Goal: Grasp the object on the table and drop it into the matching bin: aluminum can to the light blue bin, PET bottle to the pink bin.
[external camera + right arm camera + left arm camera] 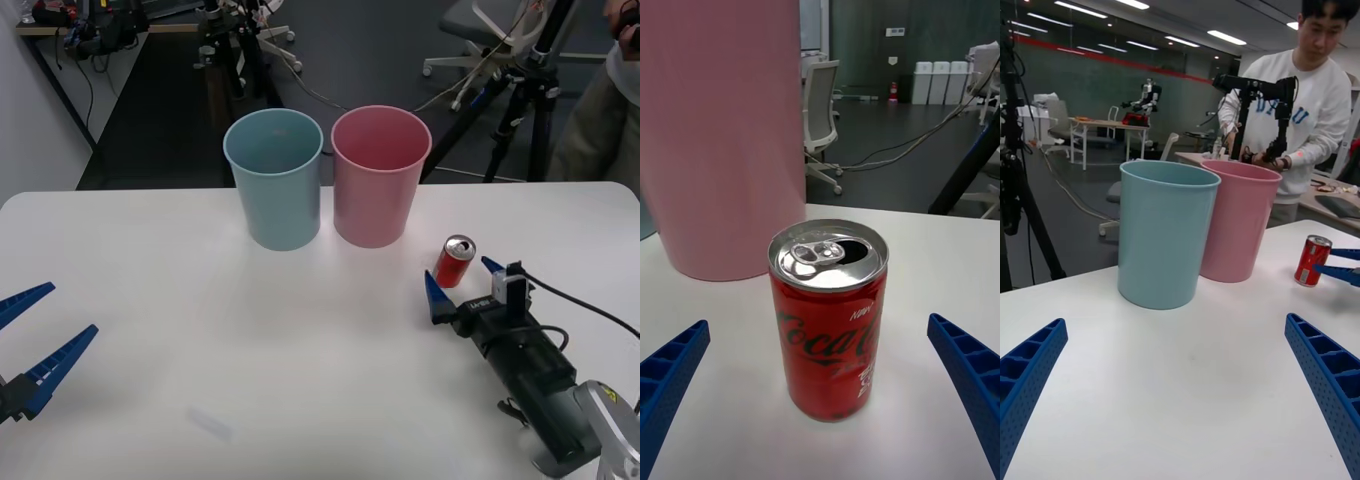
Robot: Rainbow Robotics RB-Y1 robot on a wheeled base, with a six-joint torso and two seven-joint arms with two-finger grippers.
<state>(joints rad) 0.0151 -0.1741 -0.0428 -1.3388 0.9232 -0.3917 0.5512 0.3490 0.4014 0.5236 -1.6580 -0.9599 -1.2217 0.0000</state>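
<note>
White tabletop (200, 330) carries your opened aluminum can (454, 261); right gripper (464, 280) fingers spread around it; light, dentable, so pinch mid-body gently; left gripper (35, 340) spread, idle.

Tripod (528, 110): black, standing on the dark floor beyond the table's far right edge.
Office chair (820, 120): white, on the floor behind the table.

The can (830, 322) is glossy red painted metal with a bare, brushed silver top. The blue bin (273, 180) and pink bin (378, 178) at 12 o'clock are smooth plastic with a soft satin sheen. The table (250, 340) is smooth, matt white. Both grippers' fingers (968, 367) are ribbed, matt blue plastic.
</note>
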